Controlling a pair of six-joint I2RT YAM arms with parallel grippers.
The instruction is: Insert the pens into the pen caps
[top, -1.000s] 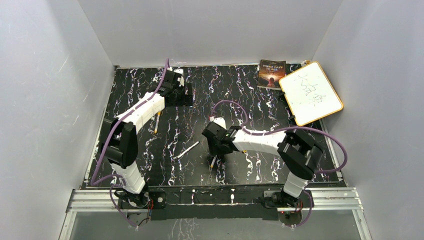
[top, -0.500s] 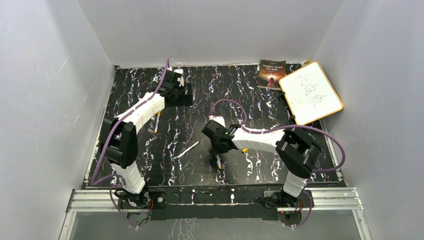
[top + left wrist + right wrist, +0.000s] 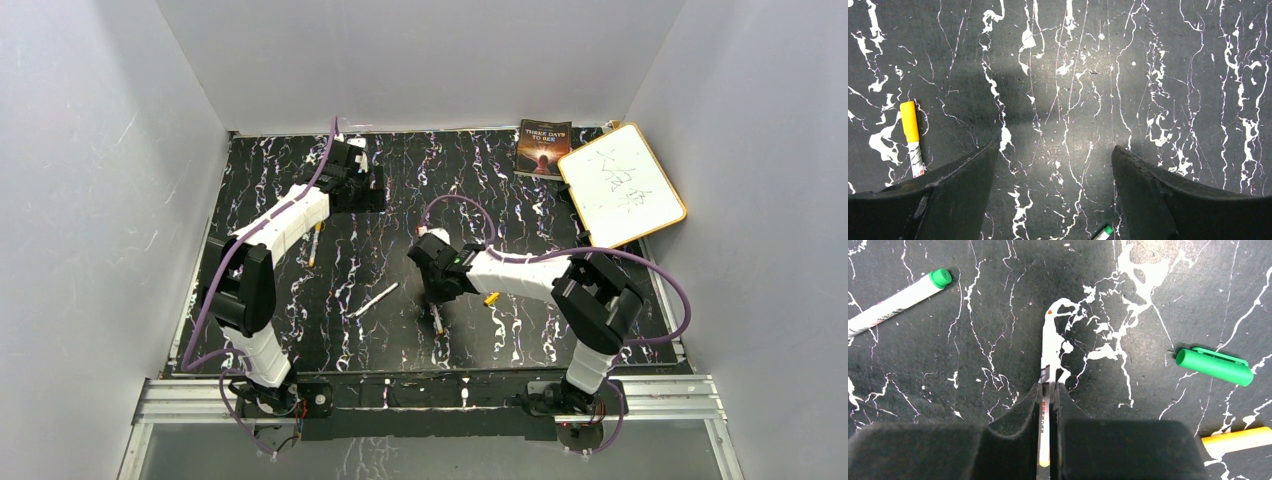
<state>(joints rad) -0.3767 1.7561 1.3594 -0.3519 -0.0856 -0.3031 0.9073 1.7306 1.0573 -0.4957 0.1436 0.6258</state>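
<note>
These are slim, light plastic markers. They look stiff enough not to bend, but they are round and smooth, so I'd expect one to roll on the table or swivel in a pinch if caught near an end. Mid-barrel looks the sensible place to take hold, leaving the writing tip free for its cap.

The right gripper [image 3: 1048, 387] is near the middle of the black marbled table [image 3: 520, 200]. Its fingers are clamped tight on the barrel of the orange-tipped pen [image 3: 1049, 352], and the bare nib sticks out beyond the fingertips. The hold sits some way back from the tip, which seems about right to me. Off to its right lie a loose green cap [image 3: 1214, 366] and a yellow cap [image 3: 1233, 439], both apart from that pen. A green-ended pen [image 3: 898, 299] lies to the left.

The left gripper [image 3: 1054, 147] hangs a little left of centre with its fingers spread wide and nothing between them. A yellow-ended pen [image 3: 912, 140] lies close by, untouched. That yellow end is a fitted cap.
</note>
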